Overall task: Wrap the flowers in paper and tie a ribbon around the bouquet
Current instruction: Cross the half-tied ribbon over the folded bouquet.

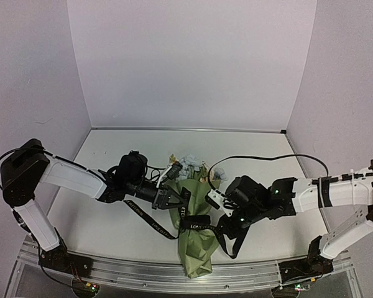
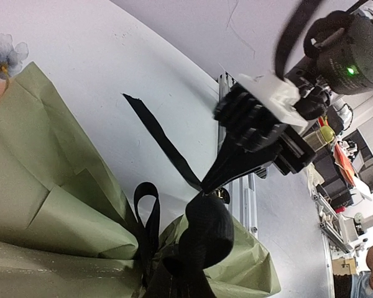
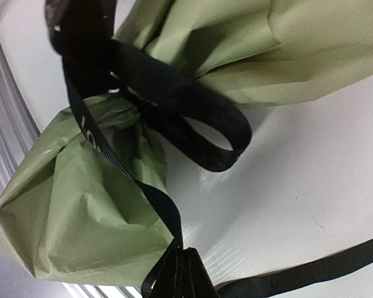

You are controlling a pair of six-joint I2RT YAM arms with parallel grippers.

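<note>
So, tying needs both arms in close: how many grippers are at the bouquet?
2. The left gripper is shut against the bouquet on its left side; what it holds is unclear. The right gripper, on the right side, pinches the ribbon.

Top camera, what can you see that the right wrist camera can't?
Only the top camera shows the flowers peeking out of the wrap, plus the left arm and right arm. Only the right wrist camera shows the ribbon loop up close and the right fingers pinching the ribbon. Both show the green paper with the black ribbon around it.
</note>
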